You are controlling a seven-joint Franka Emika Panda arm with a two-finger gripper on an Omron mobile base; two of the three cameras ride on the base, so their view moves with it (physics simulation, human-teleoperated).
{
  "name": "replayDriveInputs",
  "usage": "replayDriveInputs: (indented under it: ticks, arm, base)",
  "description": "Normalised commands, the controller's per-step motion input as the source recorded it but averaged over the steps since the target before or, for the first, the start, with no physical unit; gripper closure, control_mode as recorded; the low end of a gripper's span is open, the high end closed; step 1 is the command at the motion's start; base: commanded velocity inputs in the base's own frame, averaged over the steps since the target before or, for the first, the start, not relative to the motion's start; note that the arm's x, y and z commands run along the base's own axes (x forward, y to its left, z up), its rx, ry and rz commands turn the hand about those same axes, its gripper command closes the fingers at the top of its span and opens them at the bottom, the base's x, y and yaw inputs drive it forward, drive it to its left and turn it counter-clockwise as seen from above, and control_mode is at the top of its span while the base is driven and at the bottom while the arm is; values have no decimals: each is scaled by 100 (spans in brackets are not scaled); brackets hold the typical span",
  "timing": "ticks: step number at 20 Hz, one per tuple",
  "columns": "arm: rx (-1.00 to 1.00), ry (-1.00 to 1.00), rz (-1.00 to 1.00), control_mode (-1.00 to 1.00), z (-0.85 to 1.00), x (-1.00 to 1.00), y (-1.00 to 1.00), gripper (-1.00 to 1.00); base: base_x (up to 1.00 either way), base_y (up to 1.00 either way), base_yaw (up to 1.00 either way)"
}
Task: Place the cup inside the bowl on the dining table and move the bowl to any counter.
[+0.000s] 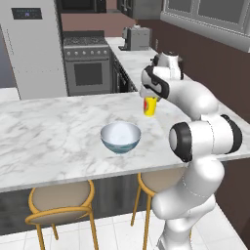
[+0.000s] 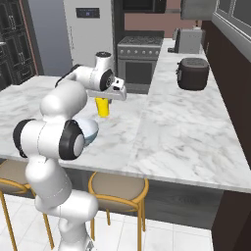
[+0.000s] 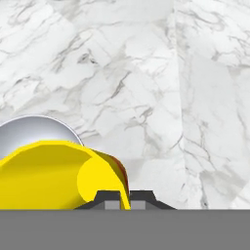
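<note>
Gripper (image 1: 151, 99) closed on the rim of the cup (image 1: 150, 107), a small yellow tumbler with a red mark near its top, seen from the left base view hanging upright beneath the white hand. Whether the cup's base touches the marble or hangs just clear of it cannot be told. In the right base view the same cup (image 2: 102, 107) shows below the hand, with the gripper (image 2: 105, 98) at its upper edge. In the hand view the two dark fingertips (image 3: 111, 199) pinch the yellow wall of the cup (image 3: 49, 176), whose open mouth faces the camera.

Bowl (image 1: 120, 137), round and deep, white inside and pale blue-grey outside, stands upright on the dining table (image 1: 44, 136), apart from the cup and nearer the table's front edge; it holds nothing. In the right base view the bowl (image 2: 92, 130) is mostly hidden behind the robot's elbow joint. In the hand view its curved rim (image 3: 34, 129) rises behind the cup.

Two round tan stools (image 1: 61, 200) on gold legs stand under the table's near edge. Marble counter (image 2: 191, 112) joins the table on the right and carries a dark toaster (image 2: 192, 73). A steel range (image 1: 87, 66) stands beyond.
</note>
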Motion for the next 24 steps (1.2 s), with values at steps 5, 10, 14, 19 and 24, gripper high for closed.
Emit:
replayDriveInputs:
  ticks: [5,10,14,19,24]
  arm:
    - [0,0,0,-100,8,0,44,100]
    - [0,0,0,-100,0,-1,50,100]
    - [0,0,0,-100,0,0,53,100]
    - [0,0,0,-100,0,0,46,100]
    - [0,0,0,-100,0,0,30,100]
  base:
    - [0,0,0]
    - [0,0,0]
    - [0,0,0]
    - [0,0,0]
    - [0,0,0]
